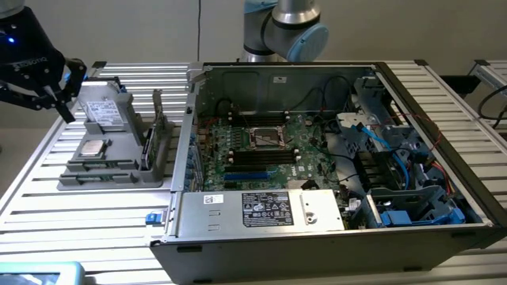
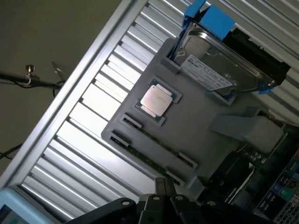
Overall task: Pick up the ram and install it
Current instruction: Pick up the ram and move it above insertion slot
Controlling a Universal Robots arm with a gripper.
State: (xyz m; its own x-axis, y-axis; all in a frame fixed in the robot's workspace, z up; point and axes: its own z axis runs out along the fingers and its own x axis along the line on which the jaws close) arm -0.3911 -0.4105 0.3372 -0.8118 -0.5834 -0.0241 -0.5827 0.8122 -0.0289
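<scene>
ram on edge in slot of grey tray, near processor; likely light, stiff, fragile, grab mid top edge. pincer over that tray end, shut tight, empty.

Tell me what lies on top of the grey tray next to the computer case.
On the grey tray lie a silver processor chip, a hard drive and the ram, set on edge in a groove. Its lower part is hidden there.
</scene>
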